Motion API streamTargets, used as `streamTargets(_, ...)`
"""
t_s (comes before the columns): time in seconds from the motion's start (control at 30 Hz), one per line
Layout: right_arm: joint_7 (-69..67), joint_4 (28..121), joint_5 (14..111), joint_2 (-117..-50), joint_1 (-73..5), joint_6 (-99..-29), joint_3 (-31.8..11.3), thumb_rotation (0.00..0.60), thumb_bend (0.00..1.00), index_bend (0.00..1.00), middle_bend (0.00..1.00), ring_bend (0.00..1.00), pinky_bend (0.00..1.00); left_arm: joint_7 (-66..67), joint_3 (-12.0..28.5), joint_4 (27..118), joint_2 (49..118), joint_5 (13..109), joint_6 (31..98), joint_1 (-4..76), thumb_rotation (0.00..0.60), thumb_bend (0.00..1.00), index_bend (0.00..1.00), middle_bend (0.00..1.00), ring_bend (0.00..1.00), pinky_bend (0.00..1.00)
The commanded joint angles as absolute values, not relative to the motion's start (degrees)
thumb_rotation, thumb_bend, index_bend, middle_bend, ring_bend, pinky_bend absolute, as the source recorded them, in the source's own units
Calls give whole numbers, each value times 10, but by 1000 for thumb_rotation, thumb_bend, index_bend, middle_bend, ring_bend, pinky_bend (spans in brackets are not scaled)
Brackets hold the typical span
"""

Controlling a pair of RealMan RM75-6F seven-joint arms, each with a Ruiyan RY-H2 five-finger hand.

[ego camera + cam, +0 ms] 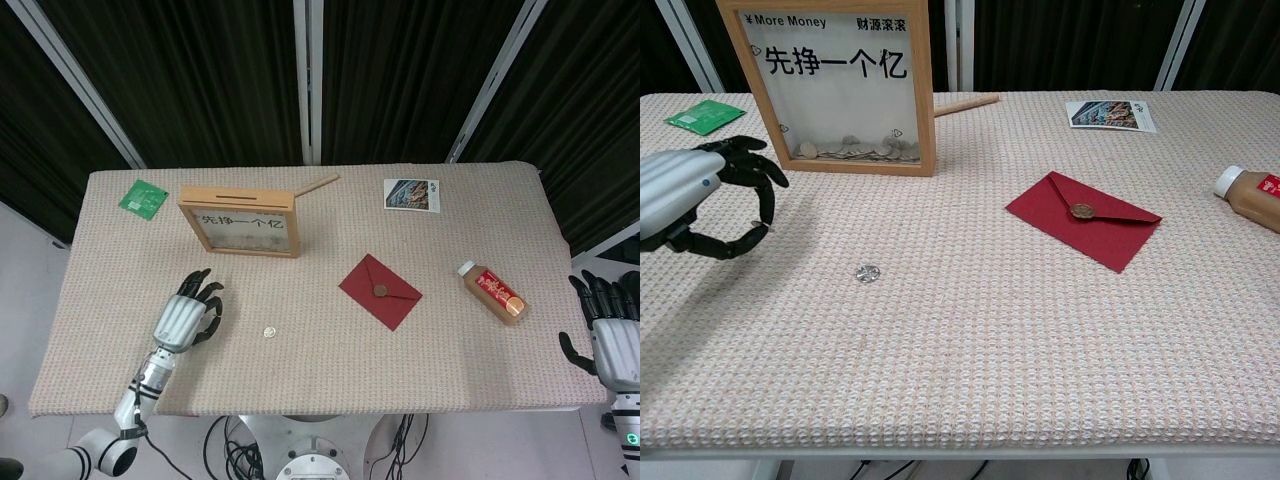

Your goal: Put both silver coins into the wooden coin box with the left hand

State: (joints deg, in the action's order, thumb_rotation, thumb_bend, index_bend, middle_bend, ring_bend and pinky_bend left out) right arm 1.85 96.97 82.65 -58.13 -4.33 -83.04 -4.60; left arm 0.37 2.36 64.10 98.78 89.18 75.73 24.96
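Chest view, far left: our left hand (695, 200) hovers w/ thumb and finger closed, pinching a coin. Silver coin (868, 271) lies lower right of it; wooden coin box (832, 85) upper left. We judge: pickup done; next, lift held coin to box slot.

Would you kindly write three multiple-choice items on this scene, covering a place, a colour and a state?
1. Where does the silver coin lie?
A. On the table, apart from the left hand
B. Atop the envelope
C. Pinched in the right hand

2. What colour is the envelope?
A. Green
B. Red
C. White

3. How does the bottle rest?
A. Upright
B. On its side
C. Held by the right hand

Answers: 1 A, bare cloth separates coin and fingers; 2 B, plainly red; 3 B, it lies flat, untouched.
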Motion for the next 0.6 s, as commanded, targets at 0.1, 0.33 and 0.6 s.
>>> streamTargets(0.1, 20, 972, 831, -580, -43, -833, -46, 600, 326, 0, 0, 0, 0, 39, 44, 808, 871, 884, 767, 247, 600, 489, 620, 252, 47, 126)
streamTargets(0.33, 28, 976, 836, -581, -44, -835, -45, 600, 326, 0, 0, 0, 0, 100, 113, 960, 751, 857, 760, 273, 600, 488, 627, 252, 47, 130)
streamTargets(0.6, 39, 987, 841, -581, -45, -840, -46, 600, 325, 0, 0, 0, 0, 149, 214, 998, 691, 776, 689, 353, 600, 488, 632, 252, 53, 137)
